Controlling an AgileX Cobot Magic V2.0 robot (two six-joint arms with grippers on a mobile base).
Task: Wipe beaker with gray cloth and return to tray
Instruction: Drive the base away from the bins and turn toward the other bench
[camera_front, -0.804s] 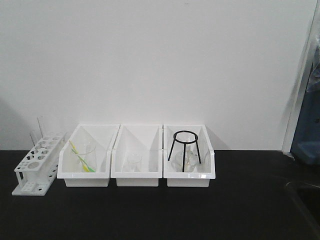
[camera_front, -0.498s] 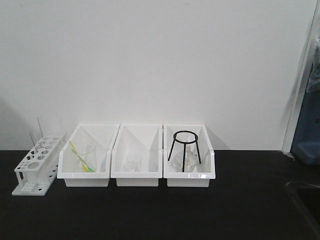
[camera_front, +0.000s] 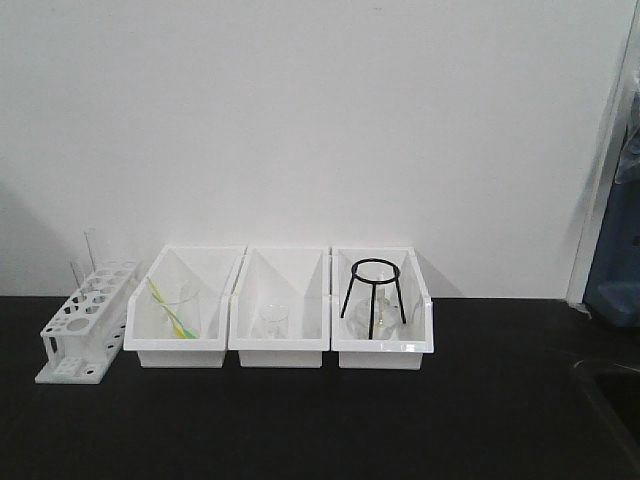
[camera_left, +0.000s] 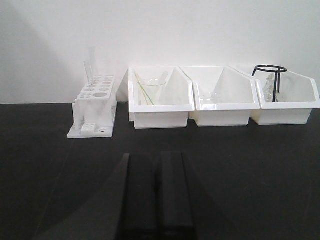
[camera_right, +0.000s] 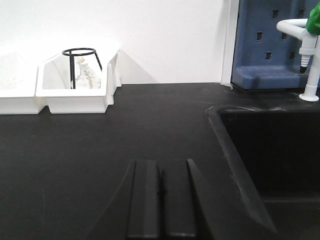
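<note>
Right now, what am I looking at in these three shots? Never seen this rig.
It is a two-armed robot on a wheeled base, at a black lab bench. One picture comes from a camera facing the bench from the front. The other two come from a camera on each wrist, looking along that arm's tool. The left tool and right tool are the dark slabs at the bottom of those views; both look shut and hold nothing. On the bench stand a white tube rack and three white bins. The left bin holds a glass with yellow-green sticks, the middle bin a small beaker, and the right bin a black ring stand and some glassware. The right wrist view also shows a sink. No cloth shows in any view.
</note>
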